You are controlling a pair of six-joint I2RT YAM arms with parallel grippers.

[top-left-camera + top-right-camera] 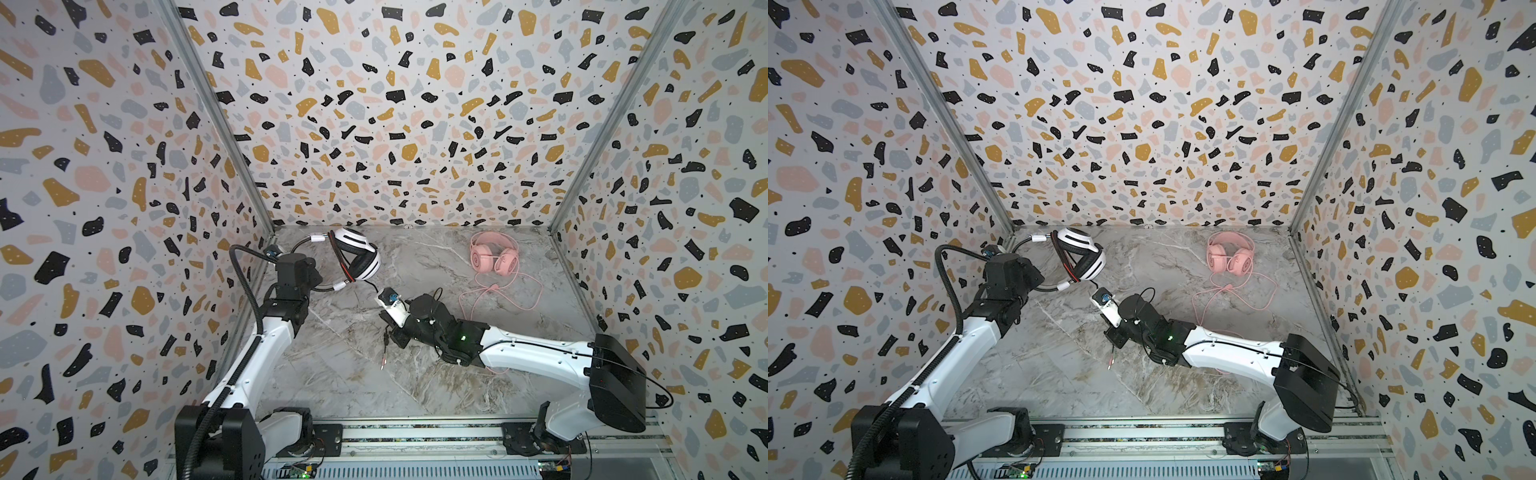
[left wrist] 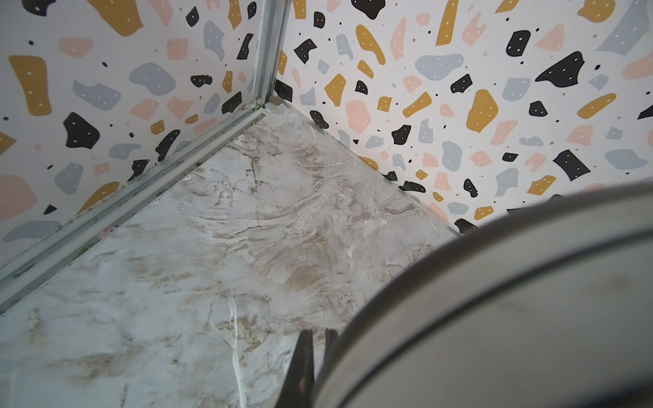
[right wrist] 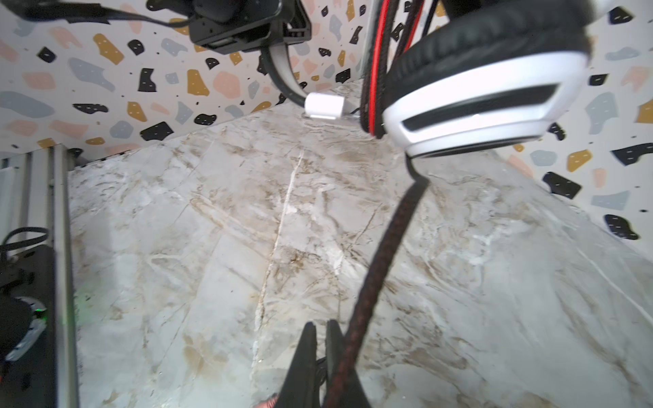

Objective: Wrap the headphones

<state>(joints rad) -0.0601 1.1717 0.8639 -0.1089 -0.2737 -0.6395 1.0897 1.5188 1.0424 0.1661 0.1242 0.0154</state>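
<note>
The white headphones (image 1: 357, 253) with black stripes hang above the marble floor at the back left. My left gripper (image 2: 318, 333) is shut on their thin black headband (image 3: 279, 70), and a pale, blurred curve with a dark stripe fills the near right side of the left wrist view. Their braided black cable (image 3: 385, 254) runs down from an earcup (image 3: 477, 88) to my right gripper (image 3: 321, 325), which is shut on it near mid-floor. The cable's plugs (image 1: 384, 357) dangle below that gripper (image 1: 384, 320). The pink headphones (image 1: 494, 257) lie at the back right, apart from both grippers.
The pink cable (image 1: 498, 295) sprawls in loose loops on the floor (image 1: 353, 386) in front of the pink headset and passes under my right arm (image 1: 536, 353). Patterned walls (image 1: 395, 124) close in the back and both sides. A metal rail (image 1: 415, 432) runs along the front.
</note>
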